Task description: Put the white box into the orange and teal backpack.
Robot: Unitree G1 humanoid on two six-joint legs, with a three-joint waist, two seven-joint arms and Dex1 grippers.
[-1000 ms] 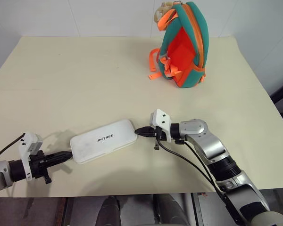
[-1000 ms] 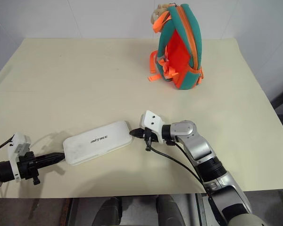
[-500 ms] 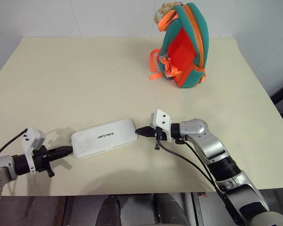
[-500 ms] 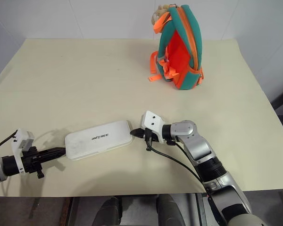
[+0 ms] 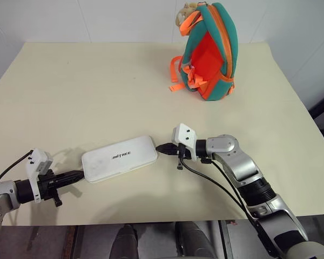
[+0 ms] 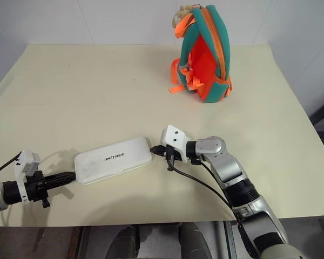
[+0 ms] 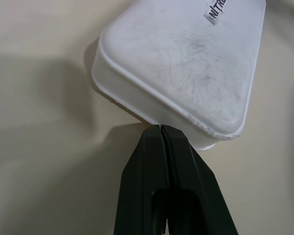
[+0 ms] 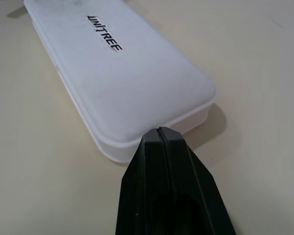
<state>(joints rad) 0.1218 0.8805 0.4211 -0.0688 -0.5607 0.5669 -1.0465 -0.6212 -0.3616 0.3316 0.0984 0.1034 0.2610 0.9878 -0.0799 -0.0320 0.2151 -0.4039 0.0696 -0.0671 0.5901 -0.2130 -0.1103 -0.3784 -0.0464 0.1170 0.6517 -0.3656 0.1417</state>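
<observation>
The white box (image 5: pixel 119 158) lies flat on the cream table (image 5: pixel 70 91) near its front edge, lettering up. My left gripper (image 5: pixel 79 174) is shut, and its tip (image 7: pixel 160 128) meets the box's left end (image 7: pixel 186 63) low on the side wall. My right gripper (image 5: pixel 161 148) is shut too, its tip (image 8: pixel 159 130) pressed against the rim of the box's right end (image 8: pixel 132 73). Neither gripper has anything between its fingers. The orange and teal backpack (image 5: pixel 210 51) stands upright at the far right. Its mouth gapes toward me, showing the orange lining.
A tan plush toy (image 5: pixel 187 11) hangs at the backpack's top, and orange straps (image 5: pixel 177 75) trail on the table to its left. A black cable (image 5: pixel 205 178) loops from my right wrist over the tabletop. The table's front edge (image 5: pixel 151 221) is crossed by both arms.
The box's left end has shifted slightly away from me and to the right. My left gripper's tip stays against that end. The right arm has not moved.
</observation>
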